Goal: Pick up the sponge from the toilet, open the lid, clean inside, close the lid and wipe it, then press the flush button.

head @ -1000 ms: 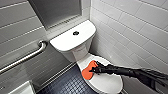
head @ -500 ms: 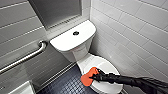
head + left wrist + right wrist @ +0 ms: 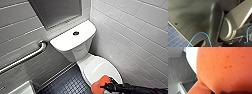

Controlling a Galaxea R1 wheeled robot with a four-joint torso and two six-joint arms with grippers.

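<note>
White-tiled walls point(image 3: 140, 37) close in on two sides of a narrow bathroom, over a dark blue studded floor point(image 3: 67, 85). Beyond the right gripper point(image 3: 106, 86) and further into the corner stands the toilet point(image 3: 79, 56). Its flat tank top point(image 3: 85, 31) carries the round flush button point(image 3: 76, 33), well away from the gripper. A steel grab bar point(image 3: 25, 58) runs along the wall far off to the gripper's left.

The lid point(image 3: 100, 66) is down over the bowl, and its front edge lies right at the gripper. The sponge point(image 3: 99, 84), bright orange-red, sits against that front edge. The gripper is closed on it from the near side, and the sponge's pored face looms close in the right wrist view point(image 3: 224, 65).

The right arm comes in low and nearly level from the right, with the wrist stretched out towards the lid's front.

With the lid shut and the sponge at its rim, the step looks like either lifting the lid or wiping it; I cannot tell which. Either way the grip should stay firm enough that the soft sponge does not squirm loose. Contact should stay on the lid's front lip and not slide off past the edge. For a lift, the push should go upward under the lip, following the arc of the rear hinge. For a wipe, light, even pressure across the domed surface should do.
</note>
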